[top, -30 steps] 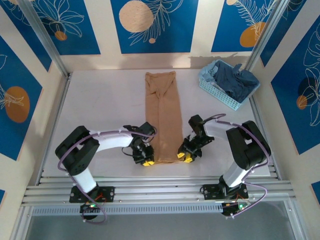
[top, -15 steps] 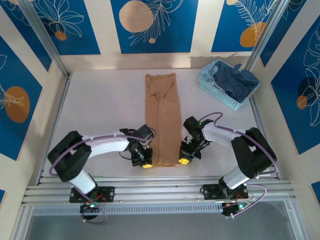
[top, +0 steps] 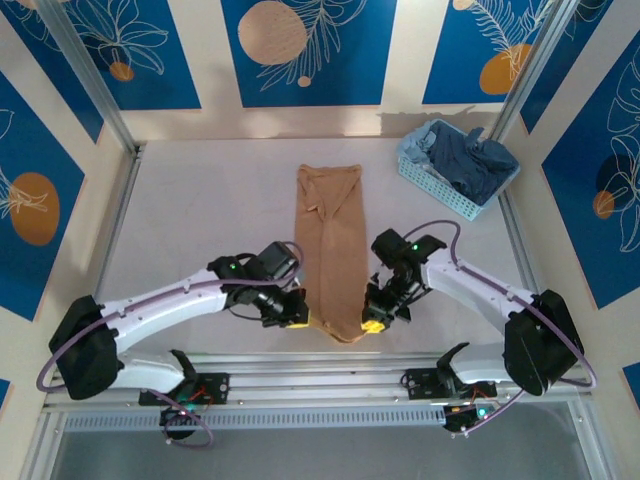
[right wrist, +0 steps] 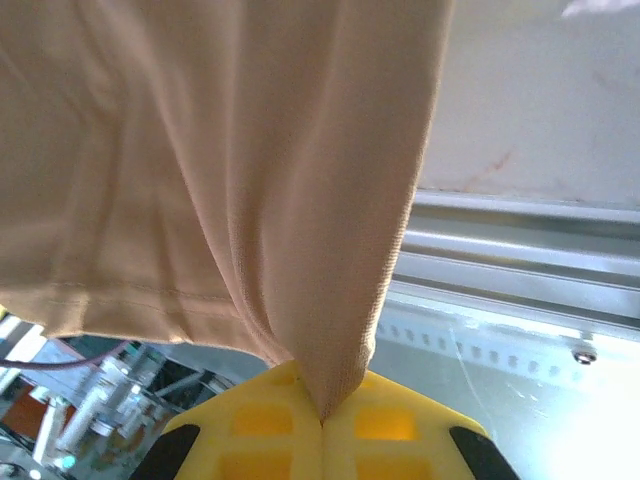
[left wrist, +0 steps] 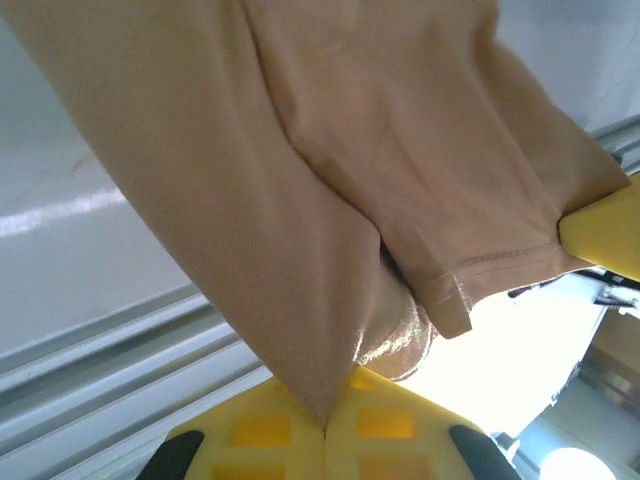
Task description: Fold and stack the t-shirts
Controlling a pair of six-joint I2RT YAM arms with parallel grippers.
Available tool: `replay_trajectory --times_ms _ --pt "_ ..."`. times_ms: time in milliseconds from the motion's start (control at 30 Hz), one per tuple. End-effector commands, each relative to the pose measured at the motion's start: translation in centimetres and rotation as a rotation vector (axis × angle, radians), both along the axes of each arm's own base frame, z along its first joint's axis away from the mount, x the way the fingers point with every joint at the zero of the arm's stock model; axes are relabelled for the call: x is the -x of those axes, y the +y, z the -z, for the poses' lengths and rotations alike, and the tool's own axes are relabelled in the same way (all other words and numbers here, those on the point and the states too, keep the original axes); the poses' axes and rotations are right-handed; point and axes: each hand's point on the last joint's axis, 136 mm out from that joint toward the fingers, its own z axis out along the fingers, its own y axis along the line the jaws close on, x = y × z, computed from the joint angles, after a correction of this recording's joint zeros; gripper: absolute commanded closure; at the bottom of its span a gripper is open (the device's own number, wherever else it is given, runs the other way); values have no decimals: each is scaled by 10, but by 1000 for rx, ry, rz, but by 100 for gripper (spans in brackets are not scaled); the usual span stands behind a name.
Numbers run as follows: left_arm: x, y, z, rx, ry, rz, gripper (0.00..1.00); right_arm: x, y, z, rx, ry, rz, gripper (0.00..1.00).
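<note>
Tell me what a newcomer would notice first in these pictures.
The long, narrow tan t-shirt lying down the middle of the table, its near end pinched at either corner by the left gripper and right gripper, both shut on the cloth. Next, the light-blue basket at the far right corner, with a dark blue t-shirt heaped inside.

— White shells on left arm point(top: 168, 302) and right arm point(top: 480, 290), black joints?
— Yes. Lilac cable point(top: 432, 226) looped along each, down to black bases point(top: 190, 388) with small green lights. Green dot on each black wrist too.
— And the left gripper point(left wrist: 325, 435)?
— Bright yellow fingers point(left wrist: 265, 432), moulded with square pockets, black at the outer corners. Same on the right gripper point(right wrist: 322, 425).
</note>
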Motion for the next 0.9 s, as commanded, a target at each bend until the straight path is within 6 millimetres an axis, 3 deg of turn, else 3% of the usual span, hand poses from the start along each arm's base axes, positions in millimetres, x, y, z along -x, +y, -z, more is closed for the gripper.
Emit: replay_trajectory --times_ms 0,200,367,500,600,633,700,733,800,867 --pt "-34 8 -2 -54 -52 -91 100 -22 -4 -11 22 6 62 100" --pt "-93 2 -14 -17 -91 -197 100 -93 4 -23 4 -70 95 100" --pt "-151 3 -17 -8 -131 -253 100 -163 -1 -21 12 -131 155 100" --pt "-195 6 0 -34 -118 -286 100 -217 0 -7 4 -135 189 100" --pt "-227 0 20 -31 -102 -285 96 -253 0 15 20 -123 210 99" --pt "-239 -3 27 -28 -98 -279 87 -265 -1 22 24 -127 217 89" --pt "-256 -3 34 -50 -102 -276 71 -286 0 29 18 -157 220 59" --pt "-264 -2 33 -58 -114 -282 59 -294 -2 30 28 -174 214 49" --pt "-270 -2 23 -51 -146 -289 40 -300 -7 27 64 -192 206 42" --pt "-265 5 14 -59 -175 -288 36 -297 -15 17 99 -218 214 36"
